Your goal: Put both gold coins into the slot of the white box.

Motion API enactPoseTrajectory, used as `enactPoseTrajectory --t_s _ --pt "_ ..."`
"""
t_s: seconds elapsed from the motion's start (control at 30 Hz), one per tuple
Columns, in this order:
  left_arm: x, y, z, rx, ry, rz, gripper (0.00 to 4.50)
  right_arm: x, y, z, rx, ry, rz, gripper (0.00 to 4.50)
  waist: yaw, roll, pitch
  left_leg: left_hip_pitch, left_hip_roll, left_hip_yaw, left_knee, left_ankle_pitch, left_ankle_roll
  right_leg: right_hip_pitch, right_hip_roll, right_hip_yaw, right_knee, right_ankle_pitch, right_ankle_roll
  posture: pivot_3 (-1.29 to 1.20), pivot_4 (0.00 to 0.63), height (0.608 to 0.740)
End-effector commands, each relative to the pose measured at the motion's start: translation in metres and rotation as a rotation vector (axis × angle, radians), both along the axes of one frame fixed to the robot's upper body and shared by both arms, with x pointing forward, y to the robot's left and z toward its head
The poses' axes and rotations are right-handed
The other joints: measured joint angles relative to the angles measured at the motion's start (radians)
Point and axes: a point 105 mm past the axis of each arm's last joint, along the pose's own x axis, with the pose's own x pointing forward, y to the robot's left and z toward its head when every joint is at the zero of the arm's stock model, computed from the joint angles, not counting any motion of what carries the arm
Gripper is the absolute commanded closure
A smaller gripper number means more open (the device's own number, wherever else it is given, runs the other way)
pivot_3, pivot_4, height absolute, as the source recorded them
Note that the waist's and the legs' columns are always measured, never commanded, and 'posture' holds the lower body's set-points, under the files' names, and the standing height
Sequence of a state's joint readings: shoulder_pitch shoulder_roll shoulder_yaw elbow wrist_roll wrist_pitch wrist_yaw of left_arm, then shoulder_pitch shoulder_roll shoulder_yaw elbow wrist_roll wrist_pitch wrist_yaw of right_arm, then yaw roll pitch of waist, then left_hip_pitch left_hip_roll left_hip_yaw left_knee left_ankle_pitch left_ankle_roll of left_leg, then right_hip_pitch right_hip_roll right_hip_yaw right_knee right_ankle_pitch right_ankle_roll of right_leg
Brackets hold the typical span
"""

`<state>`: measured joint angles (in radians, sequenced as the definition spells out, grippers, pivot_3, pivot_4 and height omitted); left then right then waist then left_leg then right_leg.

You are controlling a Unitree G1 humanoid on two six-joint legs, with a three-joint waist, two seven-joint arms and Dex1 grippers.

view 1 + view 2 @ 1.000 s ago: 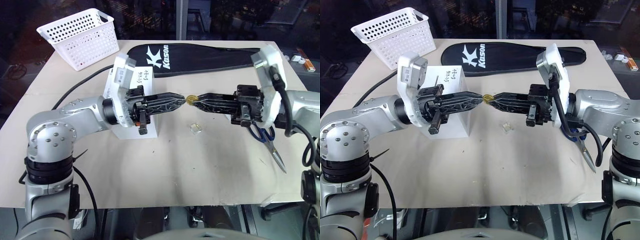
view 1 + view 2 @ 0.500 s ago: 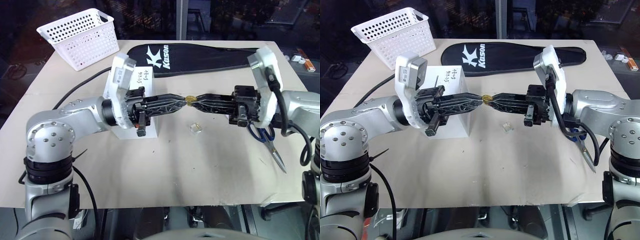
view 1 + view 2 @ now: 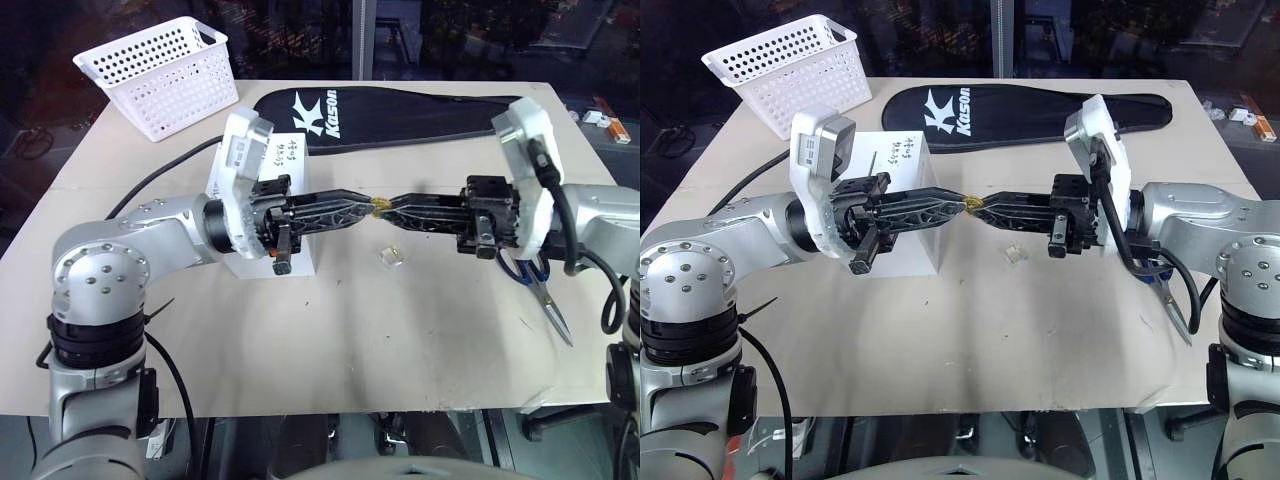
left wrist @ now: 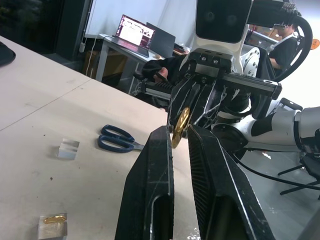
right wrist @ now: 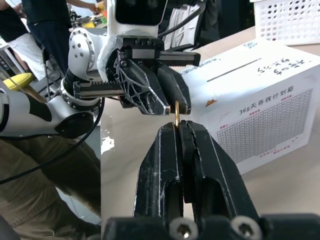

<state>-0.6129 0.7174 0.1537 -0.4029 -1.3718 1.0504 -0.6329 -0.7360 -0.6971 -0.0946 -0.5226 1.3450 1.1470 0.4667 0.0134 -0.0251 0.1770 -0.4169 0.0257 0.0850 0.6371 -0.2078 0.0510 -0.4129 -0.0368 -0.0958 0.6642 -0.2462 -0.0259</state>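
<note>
Neither coin is judged to have been put into the slot (image 5: 248,68) of the white box (image 5: 260,115); one gold coin (image 3: 380,204) is held aloft between both hands; the right hand (image 3: 392,205) is clamped shut on it; the left hand (image 3: 366,202) is slightly parted around it; the second coin (image 4: 53,219) is seen lying in its clear case on the counter (image 3: 400,330); both insertions remain.

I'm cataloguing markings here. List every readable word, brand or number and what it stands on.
"Kason", with a large "K" logo: on the black case.
"365", followed by printed characters too small to read: on the white box.
Handwritten scribbles on the white box's top: illegible.
</note>
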Motion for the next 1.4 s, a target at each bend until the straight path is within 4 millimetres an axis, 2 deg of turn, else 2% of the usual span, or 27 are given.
enactPoseTrajectory --t_s 0.03,0.3,0.37,0.73,0.83,0.87,0.97,1.07,1.17,1.3,1.4 --pt "-0.007 -0.003 0.005 0.003 -0.044 -0.029 3.95 -0.007 0.004 0.013 0.042 -0.048 0.032 4.5 0.0 0.0 0.0 0.0 0.0 0.0 0.0 0.0 0.0 0.0 0.0 0.0 0.0 0.0 0.0 0.0 0.15 0.738" --pt "-0.01 -0.004 0.002 0.011 -0.042 -0.045 3.95 -0.008 0.006 0.013 0.05 -0.049 0.038 4.5 0.0 0.0 0.0 0.0 0.0 0.0 0.0 0.0 0.0 0.0 0.0 0.0 0.0 0.0 0.0 0.0 0.15 0.738" --pt "-0.01 -0.003 0.002 0.006 -0.041 -0.048 4.49 -0.009 0.006 0.013 0.051 -0.046 0.042 4.5 0.0 0.0 0.0 0.0 0.0 0.0 0.0 0.0 0.0 0.0 0.0 0.0 0.0 0.0 0.0 0.0 0.15 0.738" --pt "-0.013 -0.001 -0.001 -0.007 -0.042 -0.049 4.49 -0.008 0.007 0.016 0.056 -0.089 0.023 4.5 0.0 0.0 0.0 0.0 0.0 0.0 0.0 0.0 0.0 0.0 0.0 0.0 0.0 0.0 0.0 0.0 0.15 0.738" --pt "-0.01 0.003 0.0 -0.02 -0.044 -0.017 4.5 -0.006 0.006 0.015 0.069 -0.09 0.018 3.62 0.0 0.0 0.0 0.0 0.0 0.0 0.0 0.0 0.0 0.0 0.0 0.0 0.0 0.0 0.0 0.0 0.15 0.738" --pt "-0.009 0.004 0.001 -0.024 -0.045 -0.006 4.5 -0.004 0.005 0.014 0.064 -0.097 0.0 3.05 0.0 0.0 0.0 0.0 0.0 0.0 0.0 0.0 0.0 0.0 0.0 0.0 0.0 0.0 0.0 0.0 0.15 0.738" --pt "-0.002 0.013 0.011 -0.065 -0.051 0.081 4.5 0.002 -0.003 0.013 0.054 -0.123 -0.064 1.83 0.001 0.0 0.0 0.0 0.0 0.0 0.0 0.0 0.0 0.0 0.0 0.0 0.0 0.0 0.0 0.0 0.15 0.738" --pt "0.004 0.023 0.021 -0.092 -0.061 0.189 4.5 0.007 -0.01 0.012 0.028 -0.187 -0.139 0.14 0.001 0.0 0.0 -0.001 0.0 0.0 0.0 0.0 0.0 0.0 0.0 0.0 -0.001 0.0 0.0 0.0 0.15 0.738" --pt "0.005 0.028 0.028 -0.105 -0.078 0.285 4.5 0.004 -0.015 0.013 0.032 -0.217 -0.146 0.05 0.001 -0.001 0.0 -0.001 0.0 0.0 0.0 0.0 0.0 0.0 0.0 0.0 -0.001 0.0 0.0 0.0 0.15 0.738" --pt "0.032 0.043 0.037 -0.067 -0.189 0.642 4.5 -0.003 -0.024 0.014 -0.057 -0.472 -0.198 0.05 0.006 -0.001 0.0 -0.001 0.0 -0.001 0.0 0.0 0.0 0.0 0.0 0.0 -0.001 0.0 0.0 0.0 0.15 0.738" --pt "0.046 0.054 0.042 -0.001 -0.302 0.91 4.5 -0.007 -0.033 0.014 -0.02 -0.476 -0.179 0.05 0.007 -0.002 0.001 -0.001 0.0 -0.001 0.0 0.0 0.0 0.0 0.0 -0.001 -0.001 0.0 0.0 0.0 0.15 0.738"
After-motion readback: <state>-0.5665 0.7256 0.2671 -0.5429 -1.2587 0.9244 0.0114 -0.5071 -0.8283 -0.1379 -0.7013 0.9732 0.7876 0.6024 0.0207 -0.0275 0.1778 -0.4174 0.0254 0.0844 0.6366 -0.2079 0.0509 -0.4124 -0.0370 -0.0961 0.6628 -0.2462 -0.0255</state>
